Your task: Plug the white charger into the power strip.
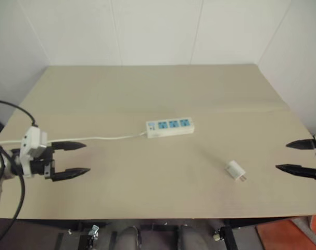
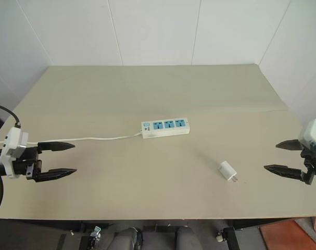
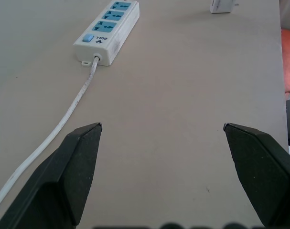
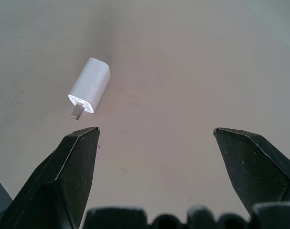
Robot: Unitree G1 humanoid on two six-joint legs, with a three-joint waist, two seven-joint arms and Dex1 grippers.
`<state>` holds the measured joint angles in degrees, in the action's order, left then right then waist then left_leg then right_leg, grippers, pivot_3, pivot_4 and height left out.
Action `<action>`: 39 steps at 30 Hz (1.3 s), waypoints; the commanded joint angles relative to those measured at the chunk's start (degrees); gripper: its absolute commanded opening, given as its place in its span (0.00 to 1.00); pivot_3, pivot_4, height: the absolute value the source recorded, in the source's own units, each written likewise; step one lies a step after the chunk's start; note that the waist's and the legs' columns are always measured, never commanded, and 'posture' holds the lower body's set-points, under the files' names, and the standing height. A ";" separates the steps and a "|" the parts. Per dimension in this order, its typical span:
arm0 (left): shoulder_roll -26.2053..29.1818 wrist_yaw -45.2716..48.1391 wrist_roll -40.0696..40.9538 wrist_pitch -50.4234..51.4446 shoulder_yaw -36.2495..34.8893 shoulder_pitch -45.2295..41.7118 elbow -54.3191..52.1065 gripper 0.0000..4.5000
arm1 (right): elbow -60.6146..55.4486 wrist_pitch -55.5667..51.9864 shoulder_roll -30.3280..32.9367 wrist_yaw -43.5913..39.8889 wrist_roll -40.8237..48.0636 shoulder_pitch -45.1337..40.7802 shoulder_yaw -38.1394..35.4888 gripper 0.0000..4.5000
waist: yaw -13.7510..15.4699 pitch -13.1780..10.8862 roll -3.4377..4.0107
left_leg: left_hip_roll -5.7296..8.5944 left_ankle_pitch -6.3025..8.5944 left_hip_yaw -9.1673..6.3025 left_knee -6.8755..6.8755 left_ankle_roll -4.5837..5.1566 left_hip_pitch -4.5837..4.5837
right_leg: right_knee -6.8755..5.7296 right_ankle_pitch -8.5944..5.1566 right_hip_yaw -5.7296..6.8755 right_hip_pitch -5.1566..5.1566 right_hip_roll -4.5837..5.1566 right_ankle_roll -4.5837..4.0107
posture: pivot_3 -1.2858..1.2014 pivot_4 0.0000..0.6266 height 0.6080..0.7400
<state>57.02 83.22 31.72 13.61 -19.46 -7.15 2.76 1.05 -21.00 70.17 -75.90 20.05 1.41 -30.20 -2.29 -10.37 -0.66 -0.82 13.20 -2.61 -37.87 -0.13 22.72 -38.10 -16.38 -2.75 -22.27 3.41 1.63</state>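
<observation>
A: Charger (image 2: 227,170) lying flat on table (image 1: 147,83), prongs toward the near edge, apart from strip (image 2: 165,127). Probably light, rigid, smooth; best pinched across the flat sides, prongs left free.

B: Left gripper (image 1: 70,158) and right gripper (image 2: 282,156) both spread wide, empty. Count: one charger, one strip, three sockets, one cord (image 1: 103,138).
</observation>
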 commanded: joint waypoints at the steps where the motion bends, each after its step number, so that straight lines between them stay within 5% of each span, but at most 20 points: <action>1: 0.92 0.05 0.93 -0.32 -1.66 -1.04 -0.94 0.99 | -1.61 1.21 0.48 0.57 -0.33 0.22 -3.08 1.00 | -0.04 0.00 0.00 | 0.00 0.00 0.00 0.00 0.00 0.00 | 0.00 0.00 0.00 0.00 -0.01 0.00 | 0.52 0.24 1.00; 12: 0.98 -0.45 0.45 -0.16 -1.43 -1.54 -0.72 0.99 | -3.04 0.21 0.10 1.76 -0.44 1.39 -3.54 1.00 | 0.05 0.00 0.00 | 0.00 0.00 0.00 0.00 0.00 0.00 | 0.00 0.00 0.00 0.00 0.00 0.00 | 0.52 0.24 1.00; 17: -1.19 -4.72 -6.53 -8.10 2.38 -6.24 4.26 0.99 | -4.31 -2.08 -0.50 4.52 0.86 -1.24 -2.46 1.00 | 0.14 0.00 0.00 | 0.02 0.00 0.00 0.00 0.00 -0.02 | -0.01 0.00 0.00 0.01 0.00 0.00 | 0.52 0.24 1.00; 20: -2.77 -0.18 -9.49 -12.25 8.60 -14.51 12.71 0.99 | -6.17 -4.32 -2.18 8.48 2.69 -6.50 -0.37 1.00 | 0.19 0.00 0.00 | 0.06 0.00 0.00 0.00 0.00 -0.06 | -0.02 0.01 0.00 0.04 -0.02 0.00 | 0.52 0.24 1.00; 29: -20.29 1.81 -21.75 -26.71 19.84 -48.08 56.35 0.99 | -21.61 -17.43 -11.87 20.47 10.25 -18.46 12.01 1.00 | 1.43 0.05 -0.09 | 0.14 -0.02 -0.14 -0.14 -0.01 0.35 | 0.02 0.04 0.17 -0.17 -0.04 0.02 | 0.52 0.24 1.00; 39: -28.79 -12.25 -37.06 -34.62 26.77 -56.12 72.54 0.99 | -32.37 -22.80 -18.93 31.72 11.10 -16.98 15.16 1.00 | 1.39 0.04 -0.12 | 0.32 -0.02 -0.28 -0.67 0.00 1.14 | -0.54 0.05 0.22 -0.85 0.06 0.09 | 0.52 0.24 1.00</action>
<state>28.30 74.77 -3.62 -19.15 7.20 -61.94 74.85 -28.68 -42.66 51.40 -45.84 30.55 -16.18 -12.99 -0.89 -10.33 -0.78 -0.51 13.18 -2.89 -38.56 -0.13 23.86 -38.61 -16.34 -2.53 -23.12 3.46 1.72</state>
